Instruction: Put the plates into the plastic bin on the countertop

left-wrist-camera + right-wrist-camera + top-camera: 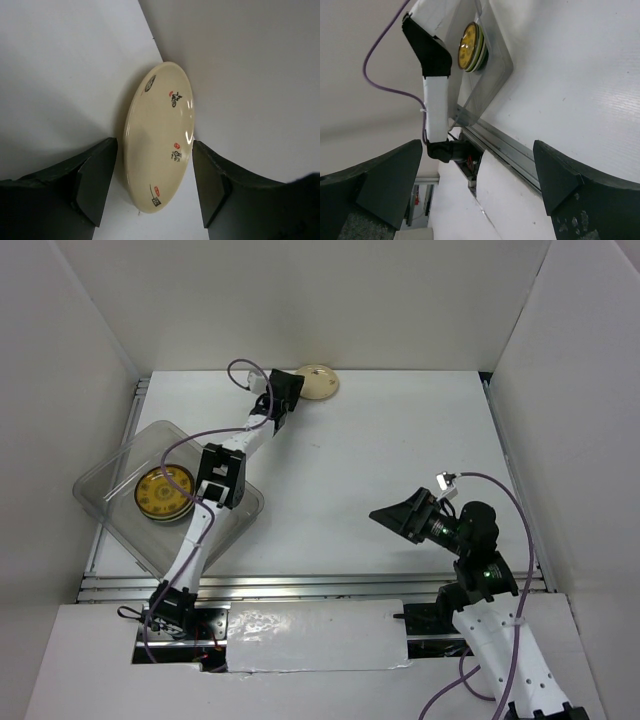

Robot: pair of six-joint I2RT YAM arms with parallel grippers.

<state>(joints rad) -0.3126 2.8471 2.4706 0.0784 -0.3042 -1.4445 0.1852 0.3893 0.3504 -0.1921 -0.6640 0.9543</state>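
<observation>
A cream plate [319, 381] lies on the white countertop [380, 460] against the back wall. My left gripper [293, 390] is open right beside it; in the left wrist view the plate [160, 137] sits between my spread fingers [97, 182] without touching them. The clear plastic bin [110, 485] stands at the left and holds a stack of plates topped by the mustard-brown patterned one [164, 492], also seen in the right wrist view [469, 46]. My right gripper [398, 517] is open and empty above the near right of the countertop. The other plates are hidden.
White walls close in the back and both sides. A metal rail [330, 585] runs along the near edge. The left arm [215, 490] stretches over the bin's right side.
</observation>
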